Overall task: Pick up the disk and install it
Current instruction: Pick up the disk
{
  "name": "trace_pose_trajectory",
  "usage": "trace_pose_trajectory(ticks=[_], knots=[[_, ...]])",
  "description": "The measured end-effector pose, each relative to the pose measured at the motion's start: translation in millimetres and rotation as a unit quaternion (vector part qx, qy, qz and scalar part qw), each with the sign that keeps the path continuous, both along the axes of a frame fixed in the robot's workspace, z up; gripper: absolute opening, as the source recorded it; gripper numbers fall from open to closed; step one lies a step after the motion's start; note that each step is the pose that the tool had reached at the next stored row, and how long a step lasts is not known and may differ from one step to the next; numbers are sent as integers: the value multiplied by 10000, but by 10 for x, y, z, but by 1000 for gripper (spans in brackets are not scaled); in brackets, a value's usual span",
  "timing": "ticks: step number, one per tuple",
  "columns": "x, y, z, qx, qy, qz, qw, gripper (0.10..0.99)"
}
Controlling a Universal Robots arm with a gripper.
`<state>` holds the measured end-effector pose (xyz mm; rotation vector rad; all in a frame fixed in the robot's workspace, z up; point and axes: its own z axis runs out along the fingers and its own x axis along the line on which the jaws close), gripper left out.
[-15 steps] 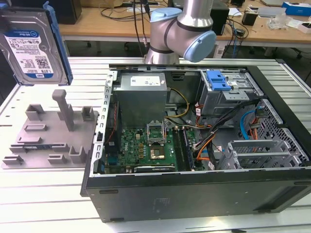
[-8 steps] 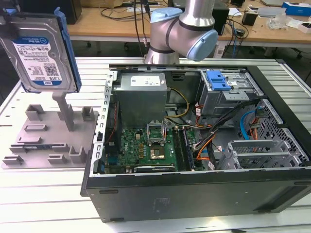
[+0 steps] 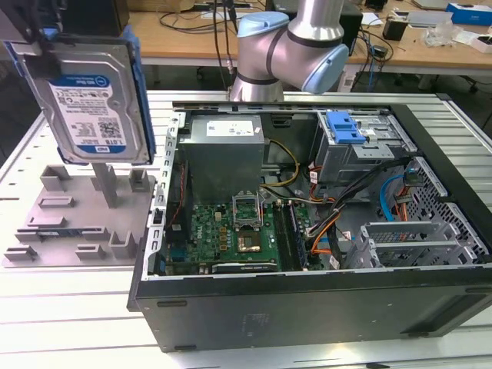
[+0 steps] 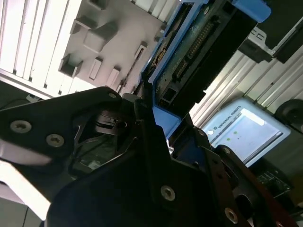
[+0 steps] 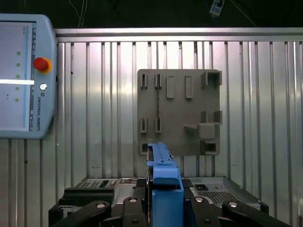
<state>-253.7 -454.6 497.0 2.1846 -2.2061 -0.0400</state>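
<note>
The disk [image 3: 92,96], a silver-grey hard drive with a white-and-blue label and a blue carrier rail, hangs upright in the air at the exterior view's upper left. It is lifted off the grey slotted fixture tray [image 3: 69,223] below it. My gripper [image 3: 42,34] is shut on the disk's upper end. In the first wrist view the disk [image 5: 163,182] shows edge-on between my black fingers [image 5: 135,210], with the tray [image 5: 177,111] far beneath. The second wrist view shows the disk's connector side [image 4: 199,47] and the blue rail in my gripper [image 4: 158,116].
An open computer case [image 3: 307,300] lies on the slatted metal table, to the exterior view's right of the tray. Its drive cage with a blue latch [image 3: 344,127] sits at the far right. The arm's base [image 3: 288,46] stands behind it. A teach pendant [image 5: 23,75] lies on the table.
</note>
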Motion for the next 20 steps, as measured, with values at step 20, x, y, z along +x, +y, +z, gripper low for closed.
trace_pose_trajectory(ticks=[20], knots=[[1213, -574, 0, 0, 72, -1, 10000, 369]])
